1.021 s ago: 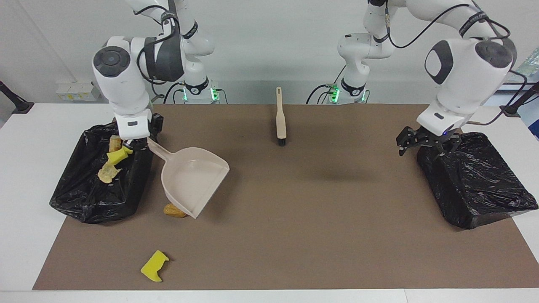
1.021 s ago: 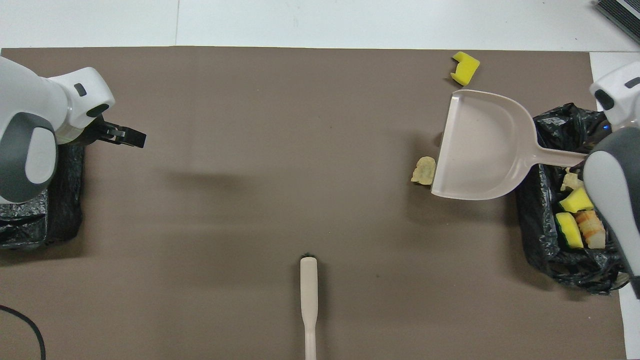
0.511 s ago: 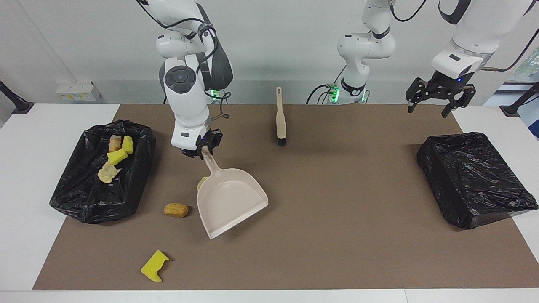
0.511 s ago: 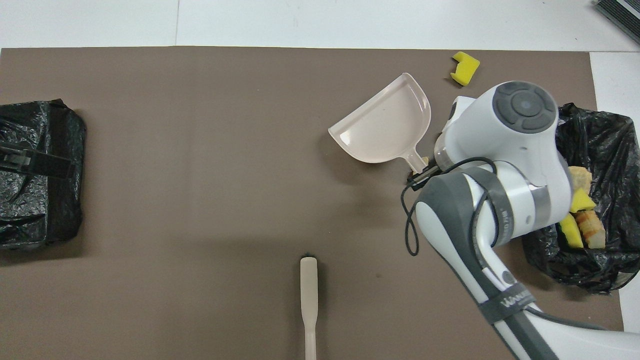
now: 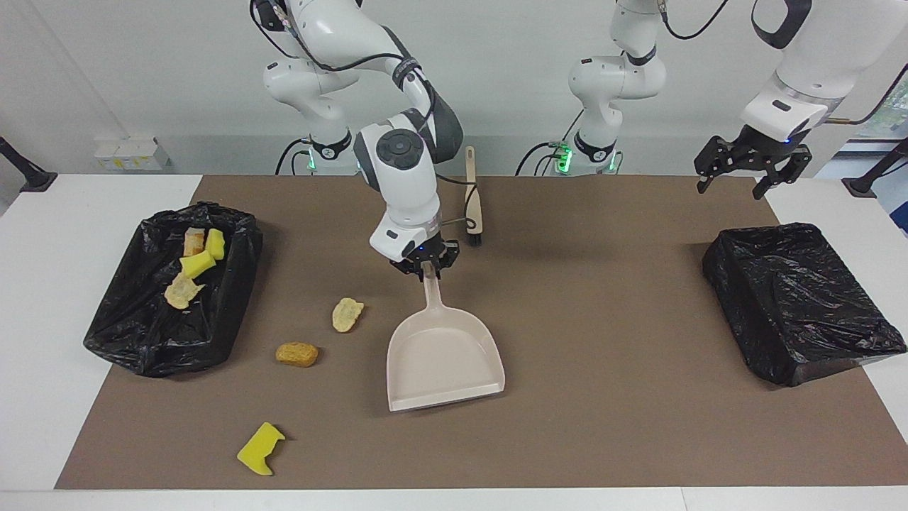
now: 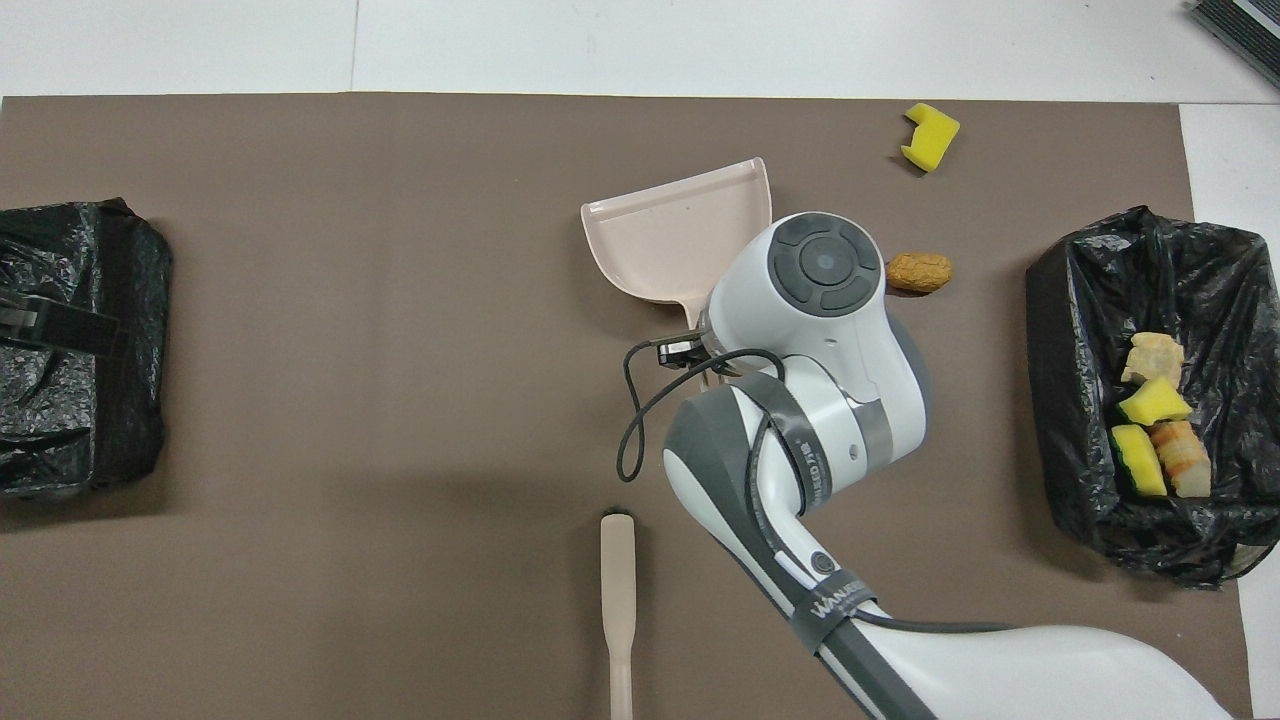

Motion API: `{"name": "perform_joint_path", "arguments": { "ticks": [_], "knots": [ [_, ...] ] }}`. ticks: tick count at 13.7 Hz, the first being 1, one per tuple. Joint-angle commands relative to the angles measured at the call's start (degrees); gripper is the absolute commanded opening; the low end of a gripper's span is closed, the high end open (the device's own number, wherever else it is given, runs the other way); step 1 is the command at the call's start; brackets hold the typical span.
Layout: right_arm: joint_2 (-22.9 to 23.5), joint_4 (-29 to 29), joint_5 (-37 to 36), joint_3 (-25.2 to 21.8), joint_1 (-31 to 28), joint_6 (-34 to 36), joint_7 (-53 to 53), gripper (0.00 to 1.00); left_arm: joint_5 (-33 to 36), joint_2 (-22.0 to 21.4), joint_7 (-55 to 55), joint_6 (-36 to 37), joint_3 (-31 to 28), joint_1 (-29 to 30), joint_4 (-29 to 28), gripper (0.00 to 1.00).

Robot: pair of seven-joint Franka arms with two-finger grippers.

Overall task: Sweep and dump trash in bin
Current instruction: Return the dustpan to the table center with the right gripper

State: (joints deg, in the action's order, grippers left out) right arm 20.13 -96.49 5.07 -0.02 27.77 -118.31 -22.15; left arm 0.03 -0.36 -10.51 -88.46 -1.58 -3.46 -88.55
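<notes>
My right gripper is shut on the handle of the beige dustpan, whose mouth hangs above the brown mat and faces away from the robots. The dustpan is empty. Three trash scraps lie loose on the mat toward the right arm's end: a tan piece, an orange-brown piece and a yellow sponge chunk. My arm hides the tan piece in the overhead view. The black-lined bin holds several scraps. My left gripper hangs open and empty in the air.
A beige brush lies on the mat near the robots, beside my right arm. A second black-lined bin stands at the left arm's end, under the left gripper in the overhead view.
My right gripper carried the dustpan from the bin to the table's middle and turned its mouth away from the robots. My left gripper rose from beside its bin.
</notes>
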Motion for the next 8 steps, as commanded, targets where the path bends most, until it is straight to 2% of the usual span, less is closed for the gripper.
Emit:
{"name": "perform_joint_path", "arguments": {
  "ticks": [1, 5, 8],
  "knots": [
    [3.9, 4.5, 1.4, -0.3, 1.5, -1.9, -5.7, 0.0, -0.2, 3.2, -0.3, 3.5, 0.3, 0.6, 5.4, 1.0],
    [4.3, 4.6, 8.7, 0.2, 1.6, -4.0, -4.4, 0.0, -0.3, 2.6, 0.1, 3.0, 0.3, 0.6, 5.1, 1.0],
    [6.3, 4.1, 14.9, 0.5, 4.7, -9.7, -4.9, 0.0, -0.2, 2.6, 0.3, 2.9, 0.3, 0.6, 5.0, 1.0]
  ]
}}
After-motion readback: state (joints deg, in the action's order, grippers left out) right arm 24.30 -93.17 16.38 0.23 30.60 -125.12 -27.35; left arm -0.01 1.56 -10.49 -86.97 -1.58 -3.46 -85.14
